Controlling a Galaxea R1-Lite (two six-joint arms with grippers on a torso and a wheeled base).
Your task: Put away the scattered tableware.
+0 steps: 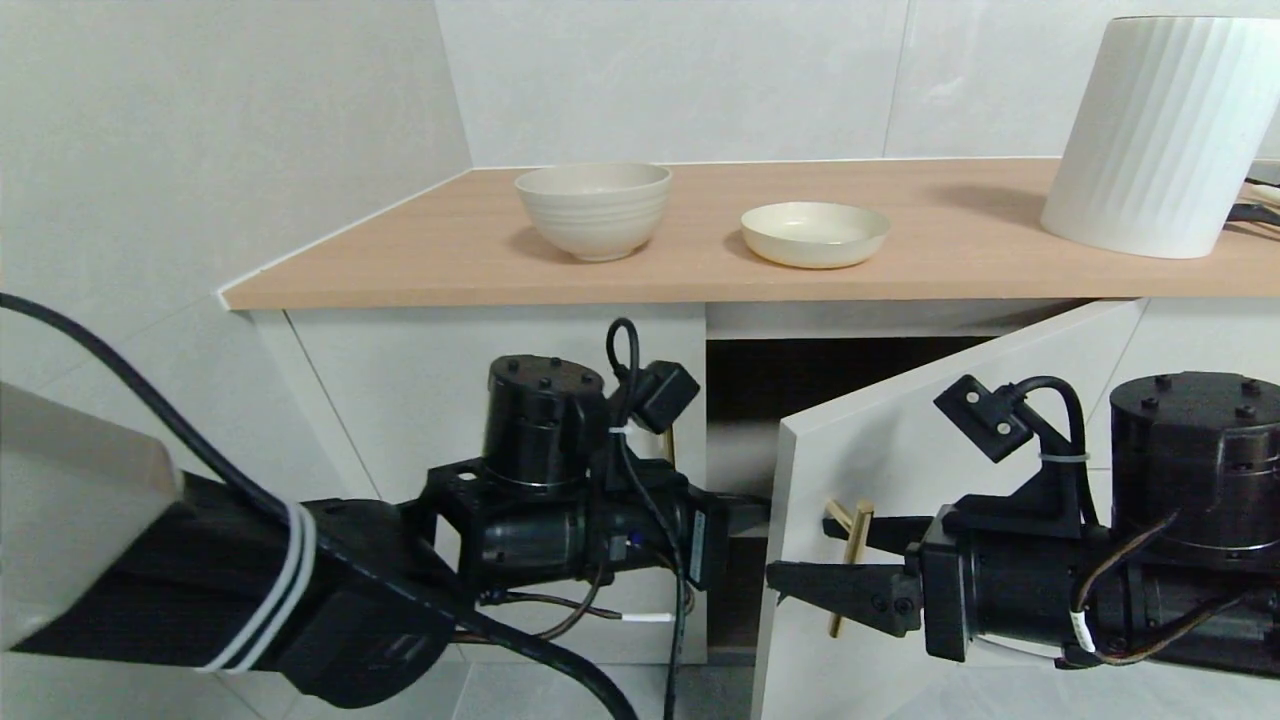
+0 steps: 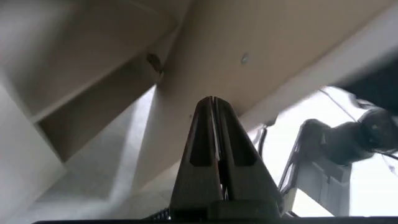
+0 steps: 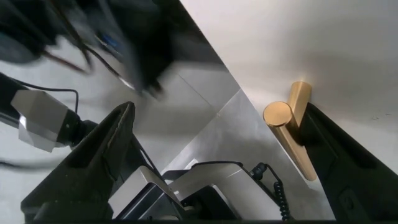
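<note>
Both the bowl (image 1: 594, 208) and the plate (image 1: 814, 233) sat on the counter (image 1: 400, 262), the right gripper (image 1: 800, 553) gaping wide around the door handle (image 1: 853, 541), the left gripper (image 2: 212, 106) pinched closed.

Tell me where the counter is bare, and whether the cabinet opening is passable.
Bare counter lies between the shallow dish and the white ribbed container, and at the corner left of the bowl. The cabinet opening is crowded: left gripper in it, right gripper open around the door handle.
</note>
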